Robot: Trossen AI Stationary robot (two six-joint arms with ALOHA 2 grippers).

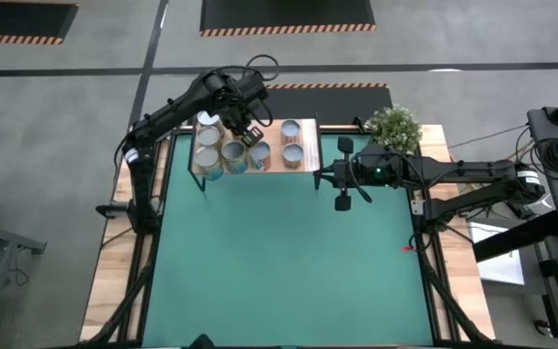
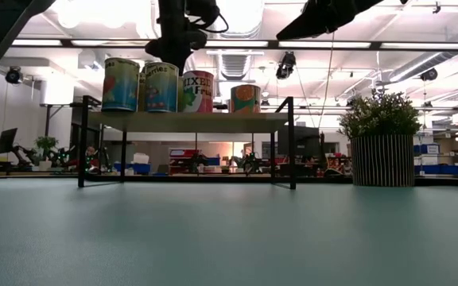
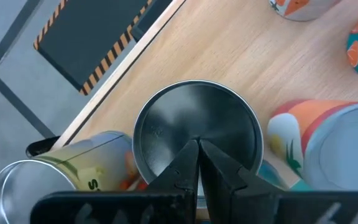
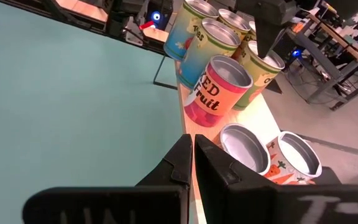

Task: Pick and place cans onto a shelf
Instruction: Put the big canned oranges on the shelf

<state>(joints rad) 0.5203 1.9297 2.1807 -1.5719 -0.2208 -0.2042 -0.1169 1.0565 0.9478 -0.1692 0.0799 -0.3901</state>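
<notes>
Several cans point(image 1: 232, 153) stand upright on the wooden shelf point(image 1: 269, 136) at the table's far edge; in the low view they show in a row point(image 2: 159, 87) on the board point(image 2: 189, 121). My left gripper point(image 1: 250, 133) points down over them, shut with nothing between its fingers, its tips point(image 3: 197, 149) over the silvery top of one can point(image 3: 185, 112). My right gripper point(image 4: 191, 146) is shut on nothing. It hovers above the green table just off the shelf's right end point(image 1: 322, 175) and points toward the cans point(image 4: 219, 90). My left gripper's shut fingertips point(image 3: 188, 155) come from above over the middle of a can's silvery top point(image 3: 166, 124). Whether they touch the top I cannot tell. The can stands upright on the shelf among its neighbours.
A potted green plant point(image 1: 393, 126) stands at the table's far right corner, right of the shelf point(image 2: 382, 147). The green mat point(image 1: 279, 262) stretches from the shelf to the table's near edge. The shelf's thin black legs point(image 2: 291, 143) stand on the mat.
</notes>
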